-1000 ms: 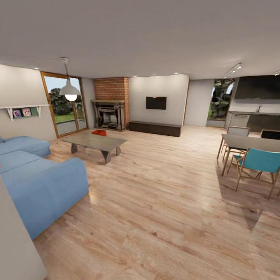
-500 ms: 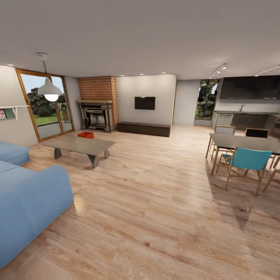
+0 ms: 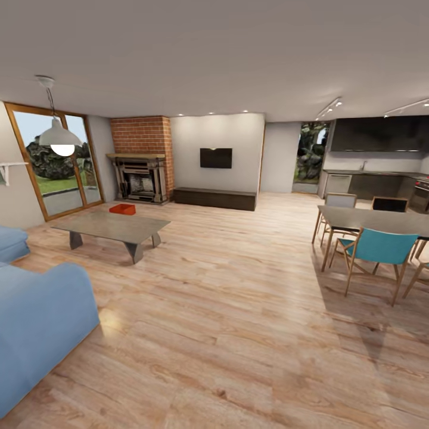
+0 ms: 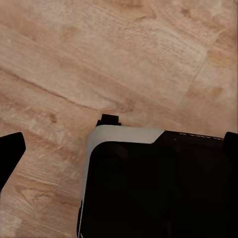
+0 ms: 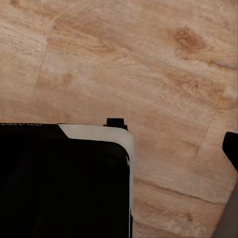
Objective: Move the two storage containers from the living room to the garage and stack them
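Can't tell if either gripper is open or closed. The left wrist camera catches dark finger tips at the frame edges, one of them (image 4: 10,156), and the right wrist camera gets a dark tip at its edge (image 5: 230,148), but not enough of either to judge the gap. Both wrist cameras look down at the black robot base with a pale rim (image 4: 148,188) over the wood plank floor (image 3: 238,310). There's a thin strip of tiny lettering along the base's edge (image 4: 198,137), too small to read. Out in the living room, one red-orange storage container (image 3: 122,208) sits on the floor just beyond the grey coffee table (image 3: 110,226), on the side toward the brick fireplace (image 3: 140,173). The blue sofa (image 3: 36,322) is close at the left, a white pendant lamp (image 3: 58,138) hangs near the glass doors (image 3: 53,161), a dark TV (image 3: 215,158) is on the far wall above a low dark bench (image 3: 214,198), and a dining table with a teal chair (image 3: 375,250) stands at the right.
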Robot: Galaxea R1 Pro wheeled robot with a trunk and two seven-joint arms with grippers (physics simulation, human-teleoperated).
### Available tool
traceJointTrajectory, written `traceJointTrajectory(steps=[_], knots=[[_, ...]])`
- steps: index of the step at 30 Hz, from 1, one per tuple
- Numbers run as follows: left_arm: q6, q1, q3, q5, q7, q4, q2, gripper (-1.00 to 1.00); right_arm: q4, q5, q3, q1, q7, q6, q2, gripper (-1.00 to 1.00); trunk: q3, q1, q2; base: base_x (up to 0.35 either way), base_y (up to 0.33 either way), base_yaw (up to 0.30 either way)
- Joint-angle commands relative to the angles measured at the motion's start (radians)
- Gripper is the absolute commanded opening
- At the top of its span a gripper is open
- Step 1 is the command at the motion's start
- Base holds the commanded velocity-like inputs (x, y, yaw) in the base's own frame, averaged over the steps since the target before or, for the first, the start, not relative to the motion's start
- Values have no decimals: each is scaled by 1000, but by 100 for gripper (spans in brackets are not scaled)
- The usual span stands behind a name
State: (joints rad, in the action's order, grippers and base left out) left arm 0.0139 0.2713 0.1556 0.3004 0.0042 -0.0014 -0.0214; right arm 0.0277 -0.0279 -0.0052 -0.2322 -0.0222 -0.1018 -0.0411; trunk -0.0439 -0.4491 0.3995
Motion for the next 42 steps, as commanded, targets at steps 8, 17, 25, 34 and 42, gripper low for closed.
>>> traceJointTrajectory(steps=[8,17,25,34,42], knots=[[1,0,8,9,0,0,0,100,3,-3,-1,-1,-2,-6,0,100,0,-1,1,323,0,0],[1,0,8,9,0,0,0,100,3,-3,0,-1,-2,-4,0,100,0,-1,1,323,0,0],[1,0,8,8,0,0,0,100,3,-3,0,-1,-2,-4,0,100,0,-1,1,323,0,0],[1,0,8,9,0,0,0,100,3,-3,0,-1,-2,-5,0,100,0,-1,1,323,0,0],[1,0,8,9,0,0,0,100,3,-3,0,-1,-2,-6,0,100,0,-1,1,323,0,0]])
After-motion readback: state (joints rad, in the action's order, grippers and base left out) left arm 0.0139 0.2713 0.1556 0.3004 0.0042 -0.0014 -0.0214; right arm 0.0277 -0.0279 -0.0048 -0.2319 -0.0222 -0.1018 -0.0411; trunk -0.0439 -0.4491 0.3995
